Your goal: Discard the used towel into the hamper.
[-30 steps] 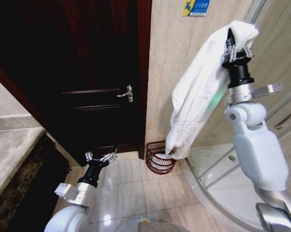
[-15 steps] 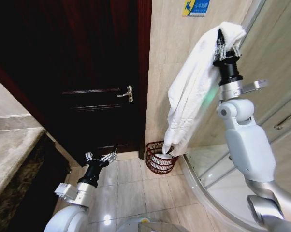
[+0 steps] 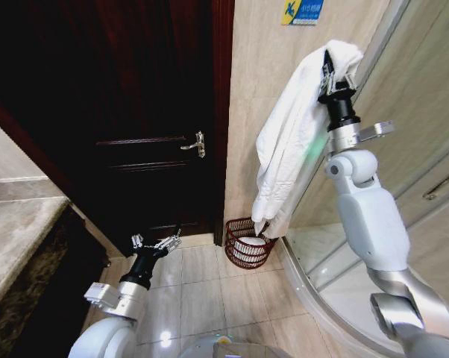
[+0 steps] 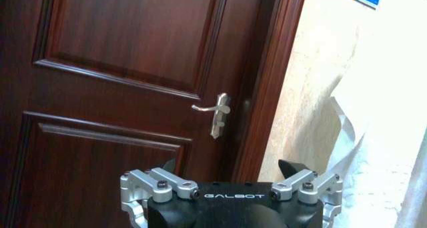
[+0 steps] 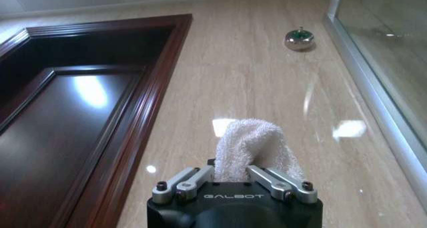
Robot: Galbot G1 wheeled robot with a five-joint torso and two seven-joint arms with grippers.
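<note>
Dark panelled wooden door (image 3: 135, 112), glossy, with a metal lever handle (image 3: 195, 143); beside it a polished beige stone wall (image 3: 262, 89) and, at right, the curved rim of a shower tray (image 3: 314, 291). Pale glazed tiles form the floor (image 3: 202, 298). The right arm is raised high against the wall, its right claw (image 3: 336, 67) clamped on one end of the towel (image 3: 284, 149): white, thick terry cloth hanging in a long, loosely folded drape. The towel's lower tip reaches the rim of the hamper (image 3: 245, 246), a small round open-weave basket of dark reddish-brown rings standing on the floor at the foot of the wall, between door frame and shower tray. The left claw (image 3: 156, 243) is parked low near the floor, jaws spread wide and empty. Risks, as judged: the hamper is narrow and the towel long, so on release the cloth may fold over the rim and spill onto the floor; a swinging drape could also tip the light basket.
</note>
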